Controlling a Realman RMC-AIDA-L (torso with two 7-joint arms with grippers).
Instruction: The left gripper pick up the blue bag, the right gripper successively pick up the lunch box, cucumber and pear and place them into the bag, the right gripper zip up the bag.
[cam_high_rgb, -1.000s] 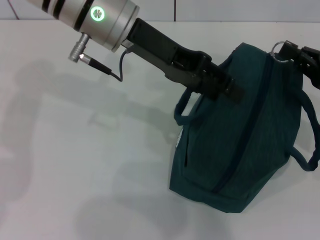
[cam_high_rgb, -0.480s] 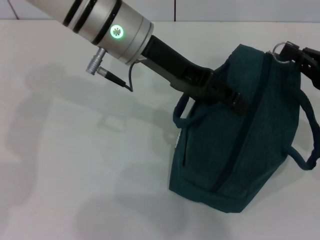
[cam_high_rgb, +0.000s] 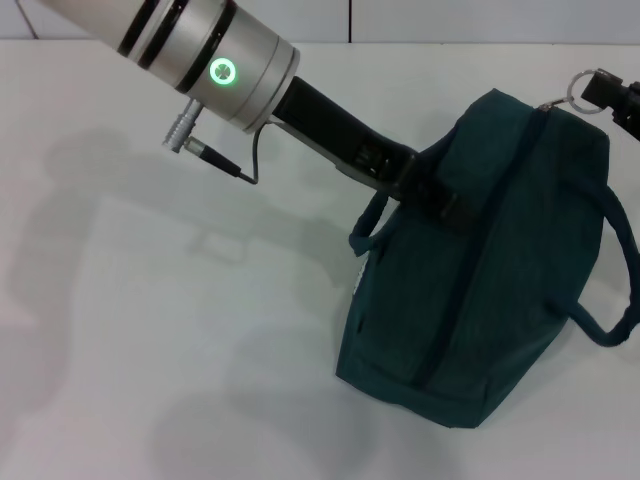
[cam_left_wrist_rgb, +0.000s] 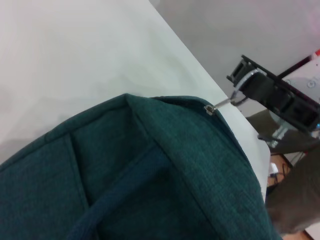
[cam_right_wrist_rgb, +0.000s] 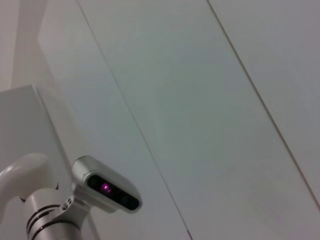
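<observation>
The blue bag (cam_high_rgb: 480, 270) stands zipped on the white table (cam_high_rgb: 150, 330). The left gripper (cam_high_rgb: 440, 205) presses against its upper left side — whether its fingers are parted or closed, I cannot tell. The right gripper (cam_high_rgb: 610, 95) pinches the ring zipper pull (cam_high_rgb: 580, 85) at the bag's far right corner.

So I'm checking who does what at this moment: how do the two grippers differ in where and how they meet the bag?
The left gripper presses against the blue bag at its upper left side, while the right gripper holds only the ring zipper pull at the top right corner. The left arm reaches far in; the right barely enters view. Both are black; the right is shut, while whether the left is, I cannot tell.
</observation>
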